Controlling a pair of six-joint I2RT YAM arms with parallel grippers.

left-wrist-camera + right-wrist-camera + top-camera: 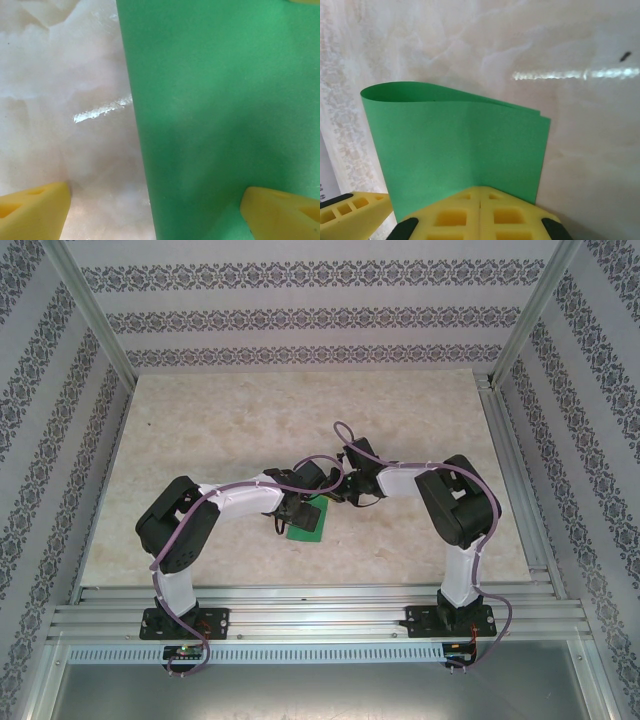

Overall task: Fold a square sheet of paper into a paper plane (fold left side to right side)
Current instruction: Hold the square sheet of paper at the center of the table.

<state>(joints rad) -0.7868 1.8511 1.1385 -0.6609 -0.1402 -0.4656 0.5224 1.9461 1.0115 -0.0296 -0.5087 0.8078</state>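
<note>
At the bottom centre of the right wrist view, the right fingers (451, 218) are clenched tip to tip on the near edge of the sheet of paper (460, 145), which rises away from them toward the middle of the frame. The green sheet of paper is doubled over. A rounded, uncreased bend runs along its upper left, and two loose edges lie not quite matched at its right. Around it spreads the pale marbled counter (580, 150), with a bright streak of glare (570, 75) in the upper right.

Along the bottom of the left wrist view, the left fingers (35, 210) stand released and wide apart, grasping nothing. One tip sits in the lower left corner over bare counter. The other sits in the lower right over the sheet of paper, which fills the right half of that frame. Whether the tips touch the surface I cannot tell.

From overhead, the sheet of paper lies at the middle of the counter, just below where the two arms (240, 498) meet.
</note>
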